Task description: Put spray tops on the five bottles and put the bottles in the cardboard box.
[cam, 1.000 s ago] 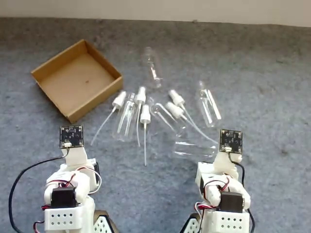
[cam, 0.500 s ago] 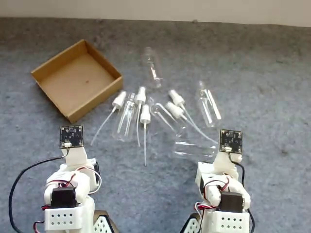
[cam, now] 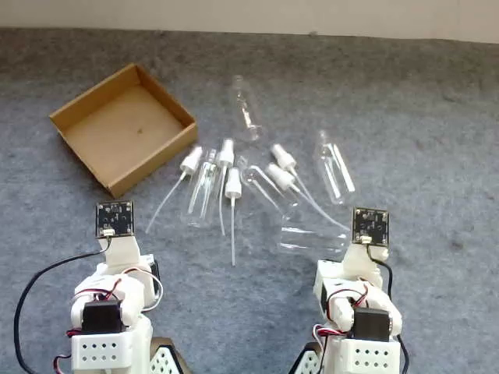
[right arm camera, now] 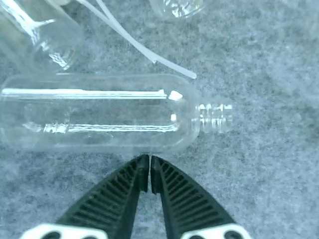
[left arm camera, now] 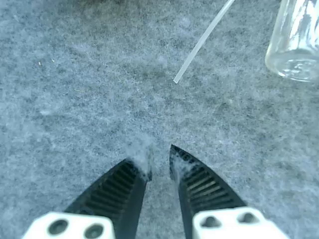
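Five clear bottles lie uncapped on the grey carpet: one far back (cam: 244, 107), one on the right (cam: 334, 167), one left of centre (cam: 201, 191), one in the middle (cam: 269, 187), and the nearest (cam: 312, 238). Several white spray tops (cam: 226, 152) with long tubes lie among them. The cardboard box (cam: 78, 148) stands at the back left with nothing in it. My right gripper (right arm camera: 149, 169) is shut, its tips just short of the nearest bottle (right arm camera: 99, 117), which lies crosswise. My left gripper (left arm camera: 159, 162) is shut but for a thin gap, over bare carpet near a tube end (left arm camera: 199, 45).
Both arm bases stand at the front edge, the left arm (cam: 113, 304) and the right arm (cam: 359, 304). Bare carpet spreads to the far right and along the front between the arms. A bottle's base (left arm camera: 296, 42) lies off to one side of the left gripper.
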